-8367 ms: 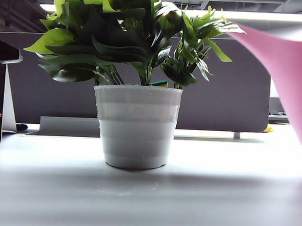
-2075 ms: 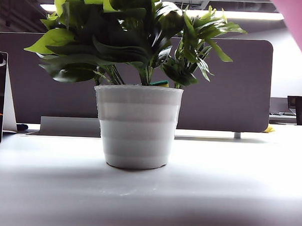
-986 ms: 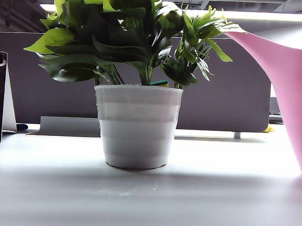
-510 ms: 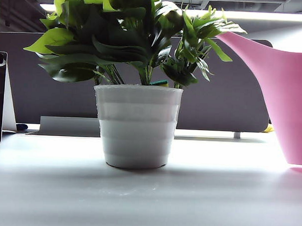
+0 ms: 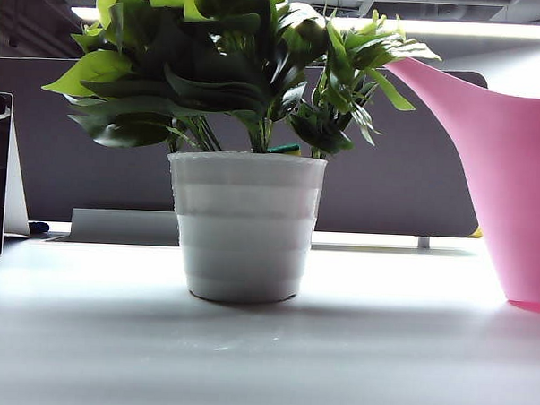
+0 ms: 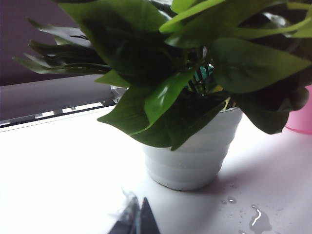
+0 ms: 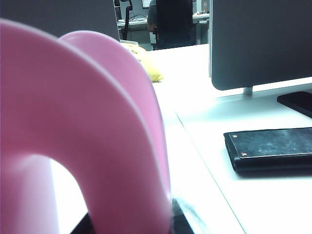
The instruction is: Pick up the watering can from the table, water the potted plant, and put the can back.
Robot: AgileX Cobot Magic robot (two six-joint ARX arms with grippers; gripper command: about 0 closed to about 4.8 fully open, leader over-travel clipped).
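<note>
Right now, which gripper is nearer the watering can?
Right. The right gripper is shut on the watering can at its handle, the can on the table. The left gripper sits shut on the far side of the potted plant.

You see a pink watering can at the frame's right, bright and dark green leaves over a white ribbed pot, a pale grey-white table, a dark grey partition behind.

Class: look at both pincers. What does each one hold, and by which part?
Right pincer grips the watering can by its looped handle. Left pincer, shut near the potted plant, holds nothing.
</note>
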